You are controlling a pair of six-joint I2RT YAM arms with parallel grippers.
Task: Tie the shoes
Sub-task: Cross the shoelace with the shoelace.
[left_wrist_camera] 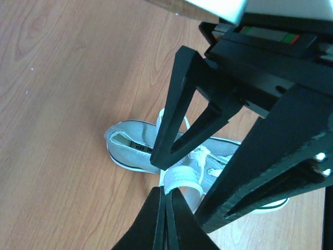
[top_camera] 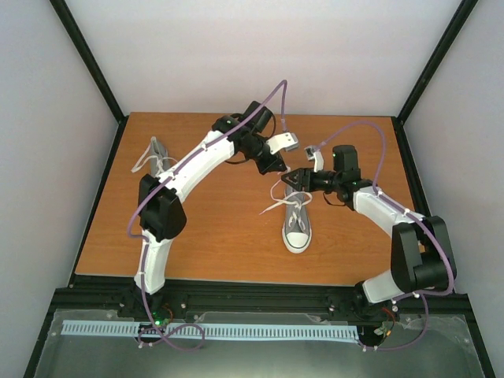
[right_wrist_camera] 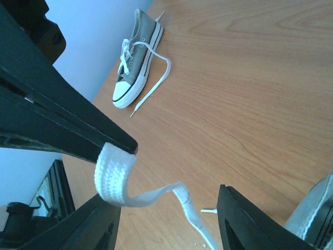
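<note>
Step judged: knotting the grey canvas sneaker (top_camera: 297,228). The left claw (right_wrist_camera: 127,147) pinches its white flat lace (right_wrist_camera: 112,174); the spread right claw (top_camera: 277,167) should grasp next.

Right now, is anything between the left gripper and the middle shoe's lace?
Nothing visible blocks it. The left gripper hangs shut over the shoe, where it pinches a loop of lace.

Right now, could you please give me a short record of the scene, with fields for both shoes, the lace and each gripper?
near shoe: centre, toe toward near edge, untied
far shoe: far left, laces loose
lace: white, loop pinched and lifted
left gripper: shut, over near shoe
right gripper: open, near lace
</note>
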